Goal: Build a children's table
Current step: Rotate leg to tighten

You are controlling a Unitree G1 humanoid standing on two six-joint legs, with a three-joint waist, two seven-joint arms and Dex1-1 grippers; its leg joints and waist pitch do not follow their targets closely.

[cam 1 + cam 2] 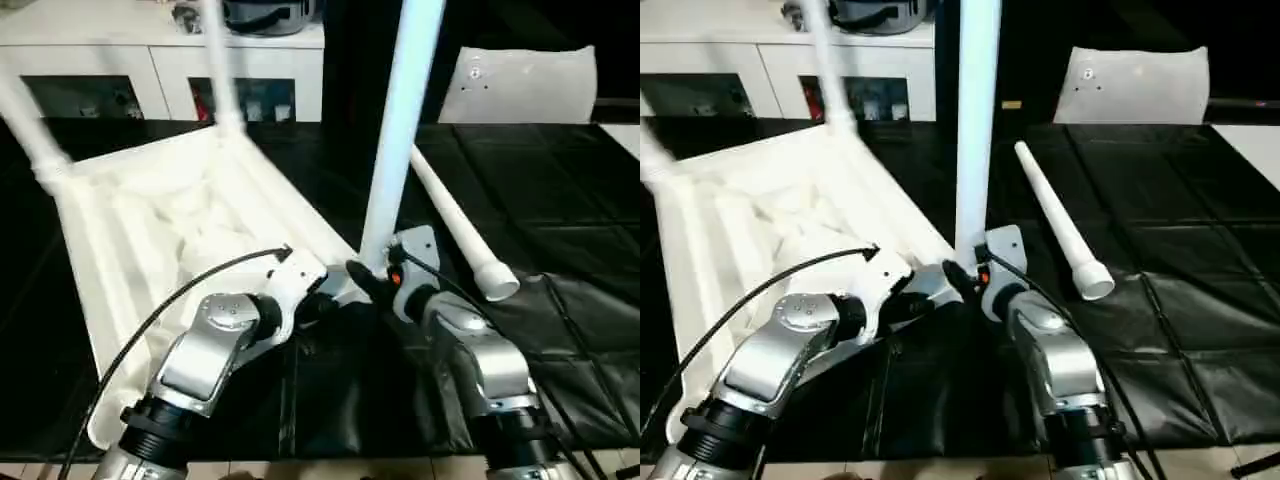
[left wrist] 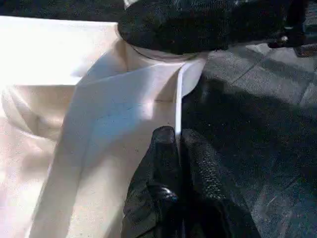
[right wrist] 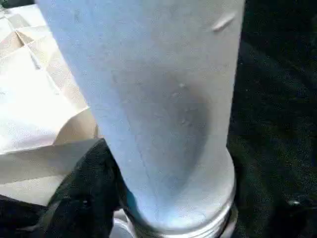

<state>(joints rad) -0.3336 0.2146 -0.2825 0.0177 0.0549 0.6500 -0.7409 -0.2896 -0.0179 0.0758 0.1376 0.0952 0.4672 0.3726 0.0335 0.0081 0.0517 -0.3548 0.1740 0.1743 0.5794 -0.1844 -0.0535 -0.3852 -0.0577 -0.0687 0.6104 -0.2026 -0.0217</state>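
The white table top lies upside down on the black mat, ribs showing. Two legs stand in its far corners. A third leg stands upright in the near right corner socket. My right gripper is opening at the base of this leg, with one black finger pressed against its side. Just left of that corner, my left gripper is shut on the top's thin rim, which sits pinched between its fingers. A fourth leg lies loose on the mat to the right.
A white cabinet with dark openings runs along the back left. A white chair back stands at the back right. The black quilted mat stretches to the right of the loose leg.
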